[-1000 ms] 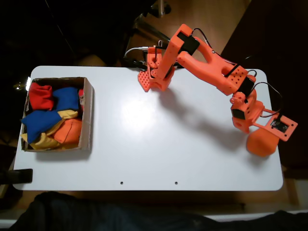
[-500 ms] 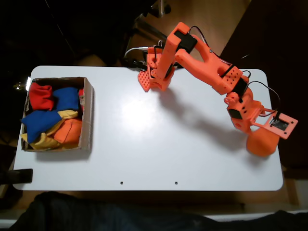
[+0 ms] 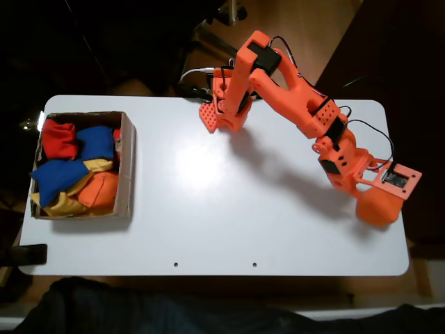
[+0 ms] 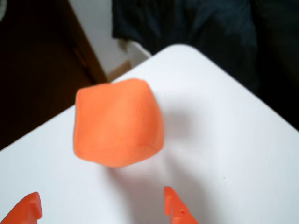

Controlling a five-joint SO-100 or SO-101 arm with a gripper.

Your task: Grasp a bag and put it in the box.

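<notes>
Just ahead of the gripper (image 4: 100,207), the bag (image 4: 117,122) is resting untouched on the table (image 4: 224,140), jaws standing apart.

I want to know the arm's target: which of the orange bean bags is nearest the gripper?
The orange bag lying alone near the table's right edge in the fixed view, just ahead of the open gripper. The other orange bag sits in the box.

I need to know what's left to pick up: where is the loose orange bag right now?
The orange bag lies on the white table near its right edge in the fixed view, just beyond the open gripper, far from the box.
</notes>
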